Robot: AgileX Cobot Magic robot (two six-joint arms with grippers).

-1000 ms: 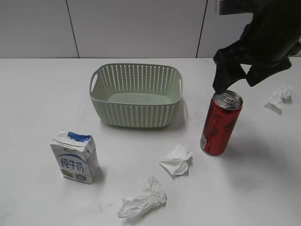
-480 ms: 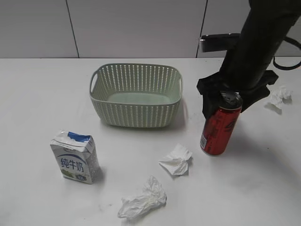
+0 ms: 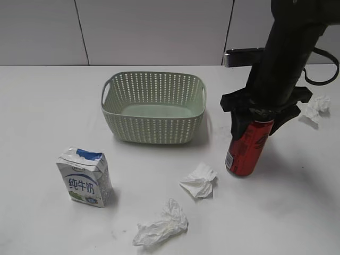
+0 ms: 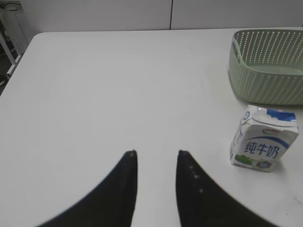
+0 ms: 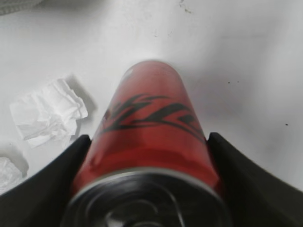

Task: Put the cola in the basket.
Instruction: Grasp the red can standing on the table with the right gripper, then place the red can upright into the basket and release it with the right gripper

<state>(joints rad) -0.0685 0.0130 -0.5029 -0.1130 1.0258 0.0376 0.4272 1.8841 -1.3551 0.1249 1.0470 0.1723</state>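
The cola point(image 3: 247, 151) is a tall slim red can standing upright on the white table, right of the basket point(image 3: 154, 130), a pale green perforated tub. My right gripper point(image 3: 256, 126) has come down over the can's top, with one finger on each side of its upper part. In the right wrist view the can point(image 5: 151, 123) fills the gap between the open fingers point(image 5: 147, 137). My left gripper point(image 4: 156, 152) is open and empty over bare table, and is out of the exterior view. The basket point(image 4: 265, 85) lies far to its right.
A white-and-blue milk carton point(image 3: 85, 178) stands front left; it also shows in the left wrist view point(image 4: 262, 144). Crumpled tissues lie in front of the can point(image 3: 199, 180), at the front middle point(image 3: 162, 223) and at the far right point(image 3: 317, 106).
My right gripper has dropped from above the can onto its top and now straddles it. The can, basket and carton have not moved.
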